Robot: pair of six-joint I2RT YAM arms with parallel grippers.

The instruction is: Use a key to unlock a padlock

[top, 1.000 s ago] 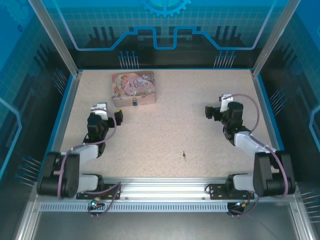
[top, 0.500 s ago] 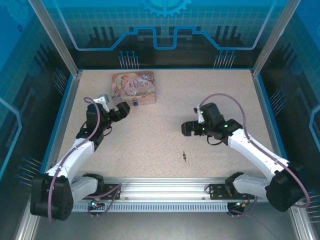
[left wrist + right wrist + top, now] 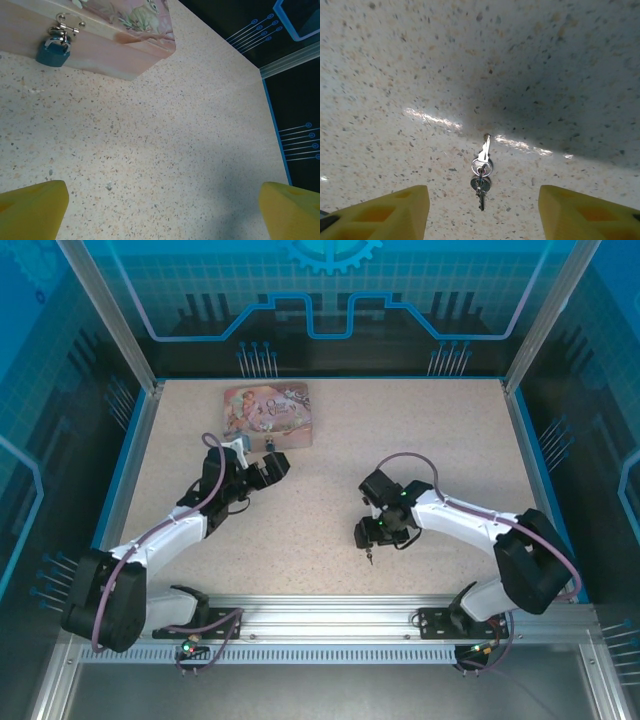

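Key pickup is in hand. The right claw [image 3: 484, 202] hangs spread astride the key [image 3: 482, 167], pinching nothing; the key lies flat on the bench [image 3: 330, 490] toward 6 o'clock. The next move calls for a drop and a square pinch on thin metal. The left claw [image 3: 162, 210], spread and empty, faces the padlock [image 3: 52, 52], which hangs on the box [image 3: 268, 412] at 11 o'clock. A second earlier both claws sat well back, the right near 3 o'clock.

Stretched far-left with the left gripper [image 3: 265, 468], fingers spread wide — folded inward at centre with the right gripper [image 3: 370, 539], pointing down, fingers apart.
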